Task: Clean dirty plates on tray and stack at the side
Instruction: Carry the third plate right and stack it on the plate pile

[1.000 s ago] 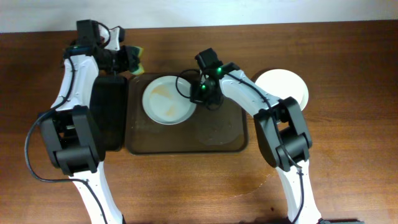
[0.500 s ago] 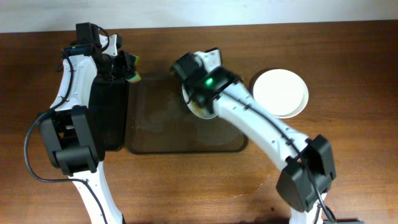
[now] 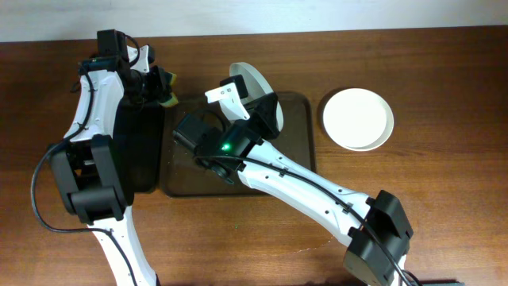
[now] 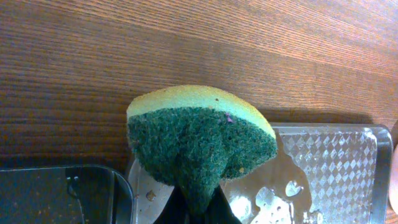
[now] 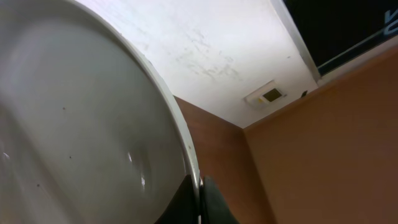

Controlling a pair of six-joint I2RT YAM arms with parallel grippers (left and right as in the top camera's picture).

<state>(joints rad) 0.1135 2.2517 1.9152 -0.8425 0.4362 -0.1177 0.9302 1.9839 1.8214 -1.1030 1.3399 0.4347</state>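
- Plate (image 3: pixel 255 89) is hanging tilted on edge over the far end of the tray (image 3: pixel 295 151), lifted clear of it.
- Right tool (image 5: pixel 200 200) is pinching the plate's rim between closed fingers; the wrist view is showing mostly plate and ceiling, so the grip looks narrow and near the edge.
- Sponge (image 4: pixel 199 134) is sitting squeezed in the closed left tool (image 3: pixel 152 82), green scrub side outward, just beside the tray's far left corner and apart from the plate.
- Judging from this, the step in hand is lifting the plate off the tray to set it on the clean plate at the right.
- Doing it well is likely meaning holding the plate steady over the tray so drips are landing there, turning it level over the clean plate, and lowering it gently, since a hard push could be levering the rim out of that thin pinch.
- Clean plate (image 3: pixel 357 119) is waiting on the counter (image 3: pixel 444 79) to the right, well apart, marking where the stack is going.
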